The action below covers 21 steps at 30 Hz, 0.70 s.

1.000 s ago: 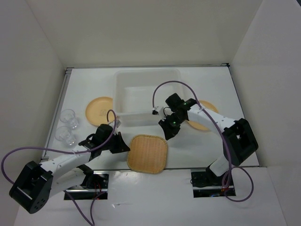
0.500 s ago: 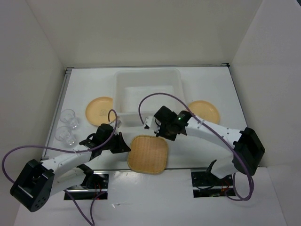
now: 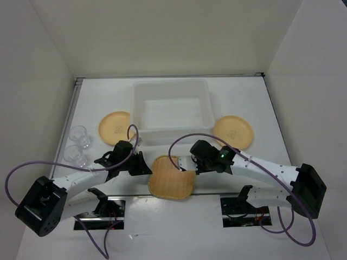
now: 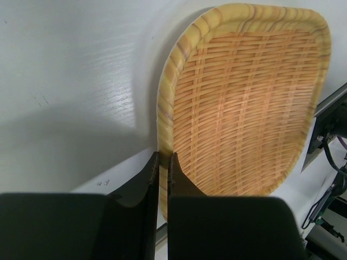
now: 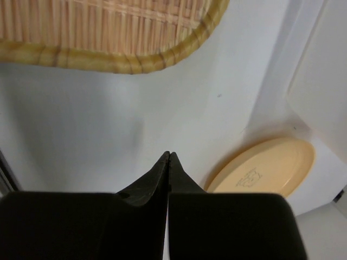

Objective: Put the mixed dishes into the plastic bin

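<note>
Left hand pinches the woven plate by its rim. Right hand, fingers pressed together and empty, sits just short of that plate; a round plate lies ahead-right.

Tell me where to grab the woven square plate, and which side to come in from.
Take the woven plate by its raised rim on the left edge, coming in low from the left. The face is broad and flat with nothing to pinch, but the rim curls up as a thin lip that narrow fingers can close across. The left gripper is shut on that lip.
</note>
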Tool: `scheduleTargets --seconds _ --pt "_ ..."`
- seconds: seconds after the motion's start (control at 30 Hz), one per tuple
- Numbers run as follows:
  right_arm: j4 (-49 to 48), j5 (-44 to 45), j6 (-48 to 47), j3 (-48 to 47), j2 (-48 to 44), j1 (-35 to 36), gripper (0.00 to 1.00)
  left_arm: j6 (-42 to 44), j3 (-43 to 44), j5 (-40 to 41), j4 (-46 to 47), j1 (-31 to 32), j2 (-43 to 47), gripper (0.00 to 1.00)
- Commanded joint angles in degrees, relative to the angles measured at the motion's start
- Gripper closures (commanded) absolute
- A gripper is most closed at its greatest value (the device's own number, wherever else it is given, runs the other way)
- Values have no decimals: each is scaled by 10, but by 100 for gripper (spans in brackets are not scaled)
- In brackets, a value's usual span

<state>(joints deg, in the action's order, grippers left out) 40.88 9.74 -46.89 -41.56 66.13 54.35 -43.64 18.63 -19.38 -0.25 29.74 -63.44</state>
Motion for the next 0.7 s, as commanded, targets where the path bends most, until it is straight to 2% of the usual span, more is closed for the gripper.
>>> scheduleTargets --seconds 0.0,0.1,0.27,0.4,0.67 --pt "-52 -58 -35 13 -8 8 100 19 8 17 -51 2 17 93" --pt "-59 -79 -41 18 2 21 100 13 8 17 -51 2 37 91" --pt "-66 -92 -19 24 78 47 100 7 3 17 -56 2 54 85" --pt "-67 -105 11 6 138 67 100 7 3 7 -56 2 60 70" --pt "-67 -71 22 1 151 108 100 7 -3 -6 -50 2 65 41"
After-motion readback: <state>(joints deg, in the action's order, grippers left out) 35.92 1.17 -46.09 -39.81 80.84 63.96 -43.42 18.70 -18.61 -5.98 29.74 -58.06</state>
